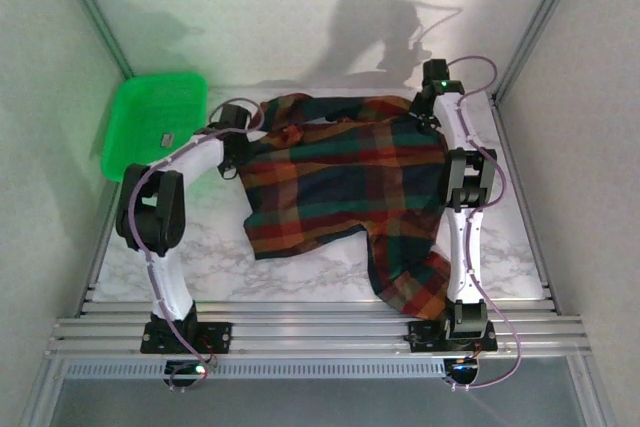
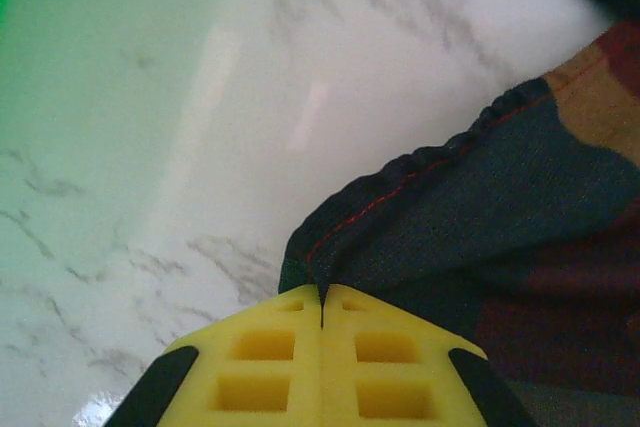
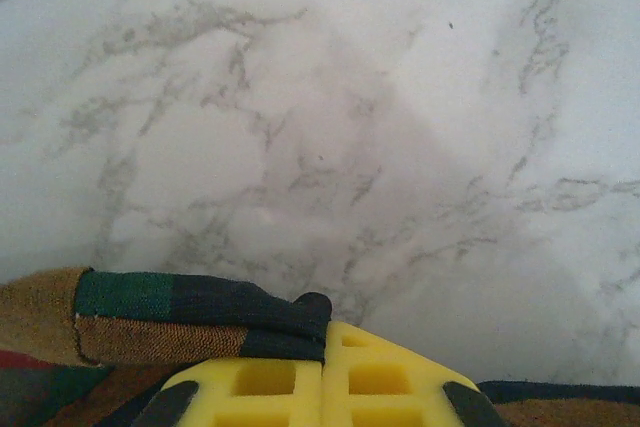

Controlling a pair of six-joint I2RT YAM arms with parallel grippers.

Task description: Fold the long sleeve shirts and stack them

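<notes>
The left gripper [image 2: 321, 294] and right gripper [image 3: 323, 331] pinch shirt [image 1: 340, 177] (by edges).

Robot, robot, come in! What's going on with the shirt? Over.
Left gripper shut on shirt hem. Right gripper shut on its other edge. Shirt rumpled, not folded. Tray off to the side.

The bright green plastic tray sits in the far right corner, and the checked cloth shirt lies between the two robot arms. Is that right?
Not quite: the bright green plastic tray sits in the far left corner, as the top external view shows. The rest is right: the checked cloth shirt lies where you say.
</notes>
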